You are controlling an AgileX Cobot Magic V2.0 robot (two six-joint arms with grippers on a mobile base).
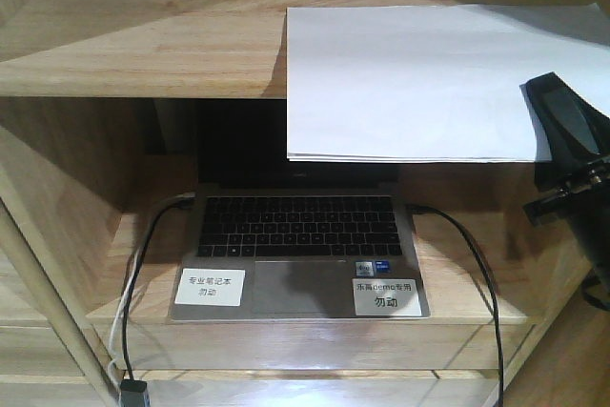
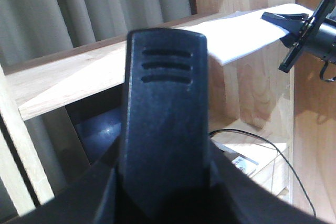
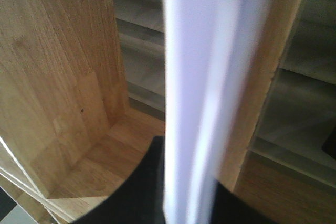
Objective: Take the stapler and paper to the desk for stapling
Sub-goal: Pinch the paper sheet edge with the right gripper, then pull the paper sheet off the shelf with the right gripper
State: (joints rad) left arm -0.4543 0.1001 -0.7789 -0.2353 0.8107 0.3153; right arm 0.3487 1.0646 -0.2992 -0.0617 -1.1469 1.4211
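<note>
An open laptop [image 1: 300, 235] is seen on the lower wooden shelf [image 1: 477, 307], below and left of the right end effector [image 1: 551, 107]. White stickers [image 1: 210, 286] with printed text are stuck beside its touchpad. Black cables [image 1: 477, 264] are plugged into both sides. Grey curtains [image 2: 79, 9] are hung behind the shelving.

The upper wooden shelf [image 1: 143, 54] carries the white paper [image 1: 419, 83], apparently a few sheets, jutting past its front edge. On the lower shelf [image 1: 448, 274] sits an open laptop [image 1: 297, 245], cables [image 1: 495, 331] alongside.
</note>
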